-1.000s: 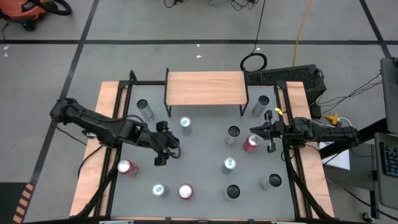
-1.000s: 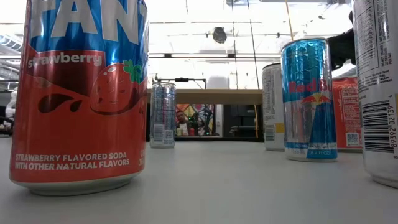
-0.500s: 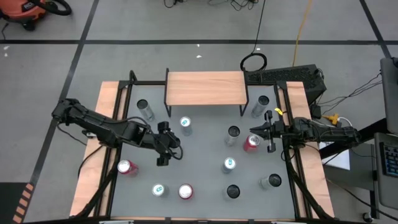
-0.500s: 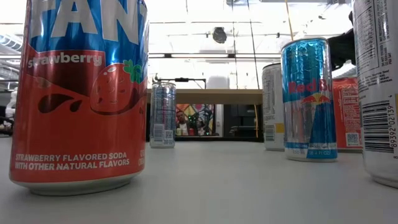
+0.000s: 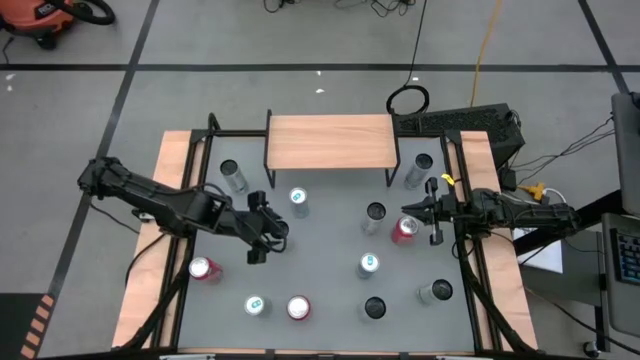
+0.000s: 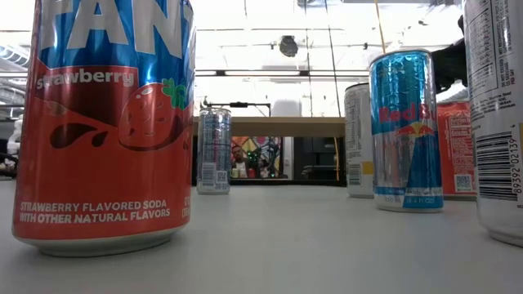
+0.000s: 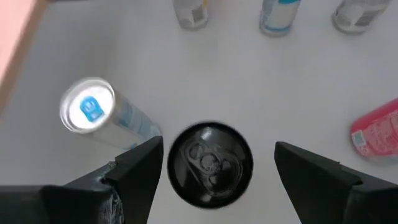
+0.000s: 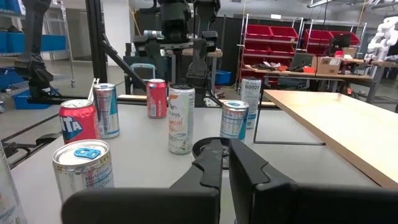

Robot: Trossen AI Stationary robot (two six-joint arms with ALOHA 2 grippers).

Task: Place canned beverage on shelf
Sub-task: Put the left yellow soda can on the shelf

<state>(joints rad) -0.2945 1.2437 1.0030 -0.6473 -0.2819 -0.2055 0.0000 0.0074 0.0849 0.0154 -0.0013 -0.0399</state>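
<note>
The black-topped can stands on the grey surface left of centre in the high view, directly under the left hand, whose fingers stand apart on either side of it without touching, as the left wrist view shows. The shelf, its wooden top bare, sits at the upper middle of the high view, well apart from this can. The right hand waits at the right, fingers pressed together, just beside a red can. The main risk, as I judge it, is the blue-topped can standing close to one left finger: a descent slightly off line could knock it over. Closing off-centre on the black-topped can could tip it, and the carry to the shelf passes near that same blue-topped can.
</note>
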